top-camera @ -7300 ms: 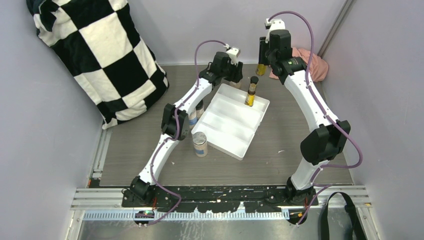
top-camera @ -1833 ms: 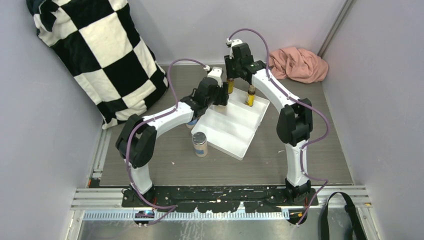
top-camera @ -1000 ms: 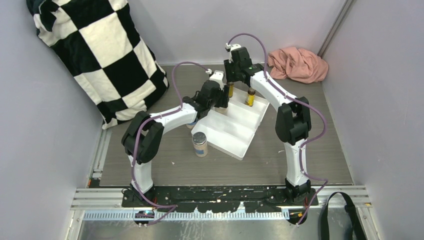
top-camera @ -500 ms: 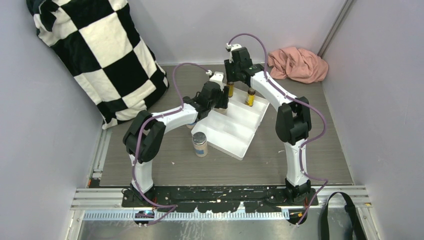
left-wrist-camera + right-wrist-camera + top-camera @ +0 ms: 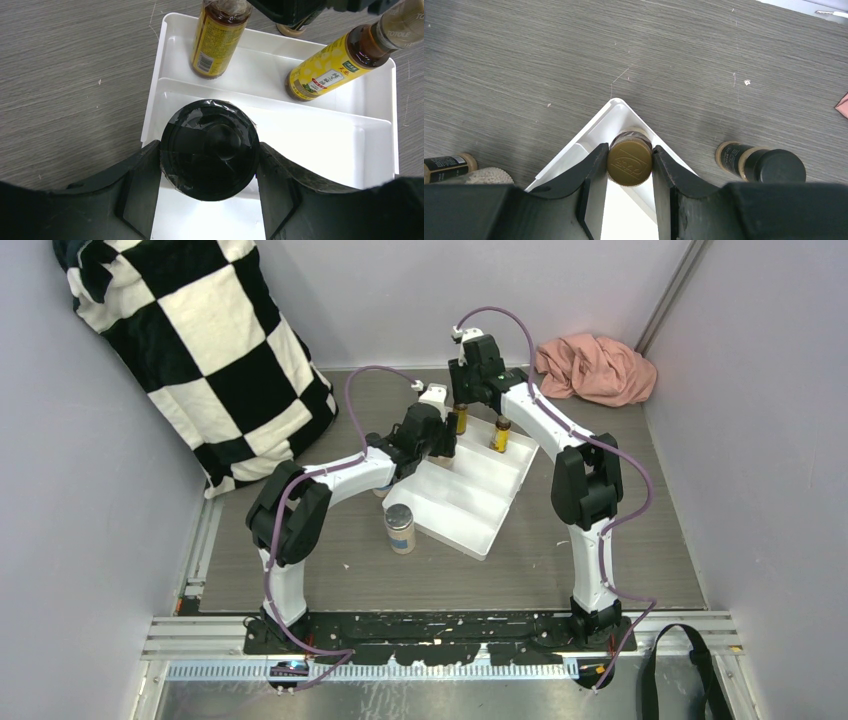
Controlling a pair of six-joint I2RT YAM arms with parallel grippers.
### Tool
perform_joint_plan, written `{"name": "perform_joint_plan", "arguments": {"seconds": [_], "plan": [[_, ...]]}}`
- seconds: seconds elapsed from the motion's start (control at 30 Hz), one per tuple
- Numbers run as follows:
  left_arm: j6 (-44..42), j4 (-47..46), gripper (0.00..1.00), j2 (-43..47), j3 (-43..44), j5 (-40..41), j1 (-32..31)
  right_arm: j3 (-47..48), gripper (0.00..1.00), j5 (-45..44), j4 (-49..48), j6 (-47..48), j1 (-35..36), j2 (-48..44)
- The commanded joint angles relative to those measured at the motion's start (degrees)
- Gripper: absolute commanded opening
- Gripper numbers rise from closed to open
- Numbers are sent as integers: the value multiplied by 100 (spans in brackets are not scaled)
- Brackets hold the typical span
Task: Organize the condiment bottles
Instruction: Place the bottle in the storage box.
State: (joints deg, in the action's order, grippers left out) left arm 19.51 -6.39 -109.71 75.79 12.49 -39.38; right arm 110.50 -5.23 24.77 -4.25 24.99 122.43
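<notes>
Since some seconds ago, the right claw has carried a yellow bottle from beside the pink cloth into the far corner of the white tray. It is closed on the brown cap. The left claw grips a black-lidded jar over the next compartment. Another yellow bottle stands in the far compartment, and several jars stand on the bench just beside the tray.

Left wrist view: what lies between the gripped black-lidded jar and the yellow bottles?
Only the white tray's divider ridge and bare tray floor, between black-lidded jar and yellow bottles; left wrist view shows it.
</notes>
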Motion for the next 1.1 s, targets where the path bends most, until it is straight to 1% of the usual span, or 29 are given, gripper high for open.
{"name": "perform_joint_plan", "arguments": {"seconds": [0.0,0.1,0.23,0.33,0.4,0.5,0.6,0.63,0.7,0.8,0.87,0.9,0.97,1.0,1.07], "plan": [[118,-433,10,90,13,124,-18,-64,9,-4,-367,-40,-21,-105],[140,-429,17,99,-7,114,-18,-105,17,-4,-398,-57,-19,-123],[169,-442,20,124,-32,89,-18,-139,31,-4,-403,-65,-21,-140],[184,-442,22,151,-67,70,-18,-172,36,-4,-394,-76,-20,-170],[192,-442,22,180,-94,61,-18,-186,37,-12,-393,-86,-15,-188],[215,-459,23,225,-154,60,-26,-239,34,-4,-394,-102,-16,-248],[220,-454,23,269,-193,63,-39,-324,33,22,-386,-122,-16,-305],[224,-458,23,286,-203,65,-43,-356,31,22,-382,-136,-20,-327],[228,-451,23,319,-229,88,-62,-419,20,14,-381,-154,-19,-371],[221,-423,24,358,-244,96,-78,-535,18,-1,-397,-177,-20,-435],[221,-399,25,378,-257,104,-83,-635,20,-12,-427,-199,-20,-492],[220,-398,29,388,-265,98,-87,-675,23,-6,-449,-211,-19,-515],[216,-375,37,405,-262,96,-104,-740,33,-20,-487,-231,-17,-558],[217,-364,41,406,-258,96,-113,-761,35,-38,-498,-234,-20,-571],[213,-354,42,407,-255,96,-116,-795,39,-48,-507,-243,-21,-595]]}}
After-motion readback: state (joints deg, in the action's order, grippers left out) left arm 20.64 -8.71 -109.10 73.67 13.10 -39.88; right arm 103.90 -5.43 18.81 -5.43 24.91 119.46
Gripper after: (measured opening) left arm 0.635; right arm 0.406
